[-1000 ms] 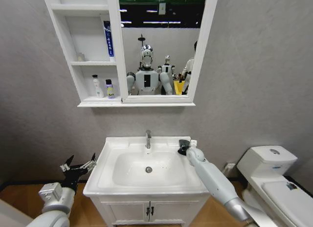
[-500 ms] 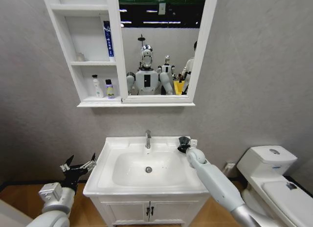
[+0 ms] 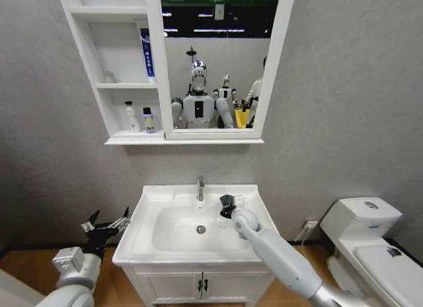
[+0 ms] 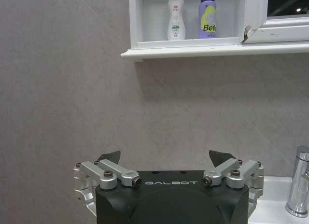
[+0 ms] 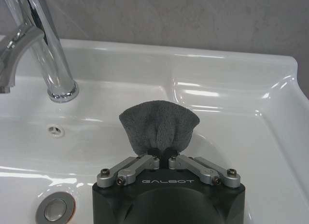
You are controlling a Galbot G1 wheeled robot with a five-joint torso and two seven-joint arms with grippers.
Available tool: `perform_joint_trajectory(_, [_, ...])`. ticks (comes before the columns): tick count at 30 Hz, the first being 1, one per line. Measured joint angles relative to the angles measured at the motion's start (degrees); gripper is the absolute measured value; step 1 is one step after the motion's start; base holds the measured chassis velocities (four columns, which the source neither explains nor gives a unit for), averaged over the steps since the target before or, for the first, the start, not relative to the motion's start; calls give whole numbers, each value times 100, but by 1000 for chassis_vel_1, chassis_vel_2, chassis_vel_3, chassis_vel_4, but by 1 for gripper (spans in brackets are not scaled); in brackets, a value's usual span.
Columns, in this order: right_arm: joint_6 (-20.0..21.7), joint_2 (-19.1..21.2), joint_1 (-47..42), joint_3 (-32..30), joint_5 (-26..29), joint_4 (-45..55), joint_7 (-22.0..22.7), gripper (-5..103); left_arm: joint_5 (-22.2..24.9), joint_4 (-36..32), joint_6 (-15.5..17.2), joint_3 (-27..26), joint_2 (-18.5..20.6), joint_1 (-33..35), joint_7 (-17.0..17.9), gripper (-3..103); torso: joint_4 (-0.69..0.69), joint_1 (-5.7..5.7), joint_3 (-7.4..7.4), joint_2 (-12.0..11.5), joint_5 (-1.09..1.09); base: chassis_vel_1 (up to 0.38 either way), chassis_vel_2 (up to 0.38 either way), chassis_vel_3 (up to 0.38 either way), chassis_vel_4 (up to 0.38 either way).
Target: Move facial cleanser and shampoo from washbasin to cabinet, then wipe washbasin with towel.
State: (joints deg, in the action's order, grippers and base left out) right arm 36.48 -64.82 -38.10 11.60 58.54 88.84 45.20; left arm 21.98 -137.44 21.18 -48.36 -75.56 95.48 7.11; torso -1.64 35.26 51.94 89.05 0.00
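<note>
White washbasin: right hand carries towel above it.

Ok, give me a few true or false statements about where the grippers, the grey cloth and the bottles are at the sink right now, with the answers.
1. The right gripper is shut on the small dark grey towel. True.
2. The towel is over the white ceramic washbasin, right of the chrome tap. True.
3. The left gripper holds a bottle. False: it is open and empty, left of the washbasin.
4. The white bottle and purple bottle stand on the washbasin rim. False: both stand in the lowest niche of the white wall-hung cabinet.
5. The towel lies on the white toilet. False: the right gripper holds it.
</note>
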Motion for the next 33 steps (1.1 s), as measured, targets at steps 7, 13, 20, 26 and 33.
perform_joint_trajectory(7, [68, -135, -36, 53, 7, -394, 53, 3, 0, 0, 0, 0, 0, 0, 0, 100, -1, 0, 0, 0, 1, 0, 0, 0, 0])
perform_joint_trajectory(13, [110, -232, -101, -43, -16, -626, -15, 3, 0, 0, 0, 0, 0, 0, 0, 100, -1, 0, 0, 0, 0, 0, 0, 0, 0])
perform_joint_trajectory(20, [246, -187, -181, -108, -45, -689, -34, 3, 0, 0, 0, 0, 0, 0, 0, 100, 0, 0, 0, 0, 0, 0, 0, 0, 0])
perform_joint_trajectory(26, [257, -158, -236, -129, -76, -702, -42, 3, 0, 0, 0, 0, 0, 0, 0, 100, 0, 0, 0, 0, 0, 0, 0, 0, 0])
perform_joint_trajectory(33, [220, -296, -255, -136, -161, -806, -94, 3, 0, 0, 0, 0, 0, 0, 0, 100, -1, 0, 0, 0, -1, 0, 0, 0, 0])
